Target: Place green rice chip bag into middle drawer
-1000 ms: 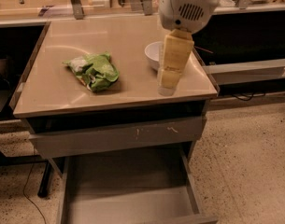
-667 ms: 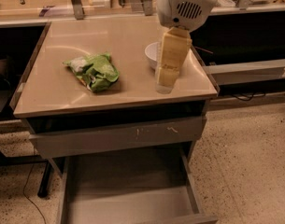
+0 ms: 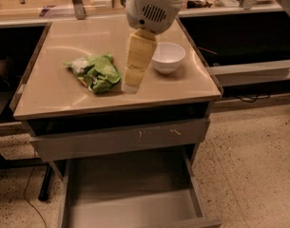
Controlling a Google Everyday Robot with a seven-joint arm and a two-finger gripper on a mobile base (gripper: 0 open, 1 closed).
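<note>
The green rice chip bag (image 3: 95, 72) lies crumpled on the tan tabletop (image 3: 49, 96), left of centre, nothing gripping it. Its foil is bright green with white and orange-red patches, creased into soft ridges, so it will likely give and slip under a pinch.

In the camera view, the gripper (image 3: 130, 84) hangs from a rounded white wrist housing and reaches down as a pale yellow, blocky taper whose tip sits well above the tabletop. The bag is just beside it, at its 9 o'clock, and they do not touch. Whether the gripper is open or closed cannot be told from this angle. Its raised position near the bag suggests the pick is being lined up and not yet made.

A smooth white bowl (image 3: 168, 57) stands at the gripper's 2 o'clock, apart from the bag, and should stay clear of the reach.

At the table's 6 o'clock, below a grey drawer front (image 3: 120, 139) marked with pale scratches, the middle drawer (image 3: 130, 208) is pulled out. It is wide, shallow grey metal with a flat bare bottom and low walls, open to receive the bag from above. The speckled floor (image 3: 249, 151) lies at 3 o'clock.
</note>
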